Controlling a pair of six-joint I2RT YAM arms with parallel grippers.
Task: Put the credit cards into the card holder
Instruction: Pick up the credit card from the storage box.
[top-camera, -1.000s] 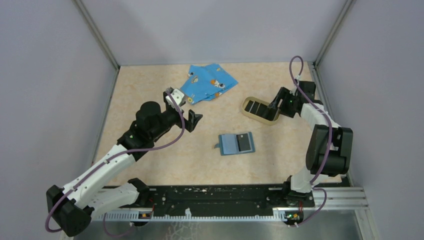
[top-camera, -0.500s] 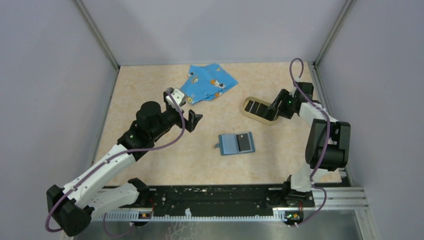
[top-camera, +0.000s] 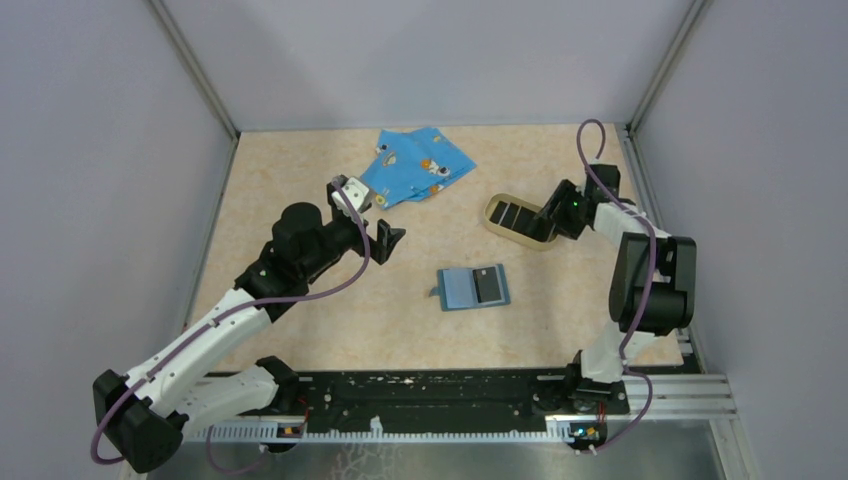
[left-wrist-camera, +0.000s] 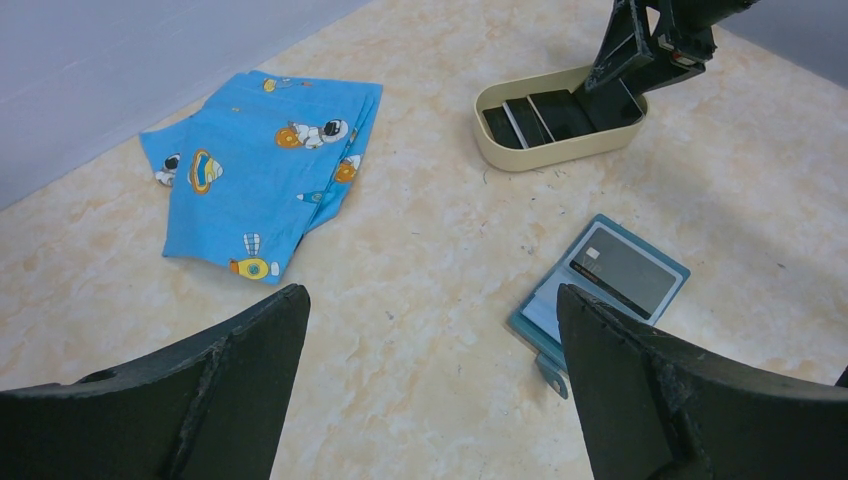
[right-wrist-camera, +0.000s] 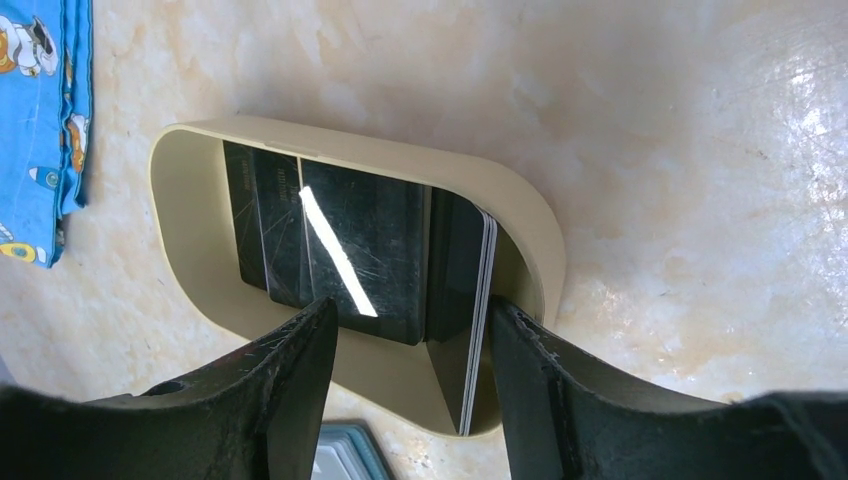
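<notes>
The teal card holder (top-camera: 462, 291) lies open mid-table with one black credit card (top-camera: 489, 284) on its right half; both also show in the left wrist view as holder (left-wrist-camera: 548, 312) and card (left-wrist-camera: 625, 272). More credit cards (right-wrist-camera: 350, 240) lie flat in the tan tray (right-wrist-camera: 520, 200). One card (right-wrist-camera: 478, 300) stands tilted on its edge against the inner side of the right finger. My right gripper (right-wrist-camera: 410, 308) reaches into the tray, open, with its jaws on either side of the cards. My left gripper (left-wrist-camera: 430, 295) hovers wide open above bare table, left of the holder.
A blue cartoon-print cloth (top-camera: 415, 165) lies at the back centre, behind my left gripper (top-camera: 367, 215). The tray (top-camera: 492, 212) sits at the right, near the right wall. Enclosure walls border the table on three sides.
My right gripper has pushed slightly further left into the tray and its jaws have narrowed a little. The left arm has not moved.
</notes>
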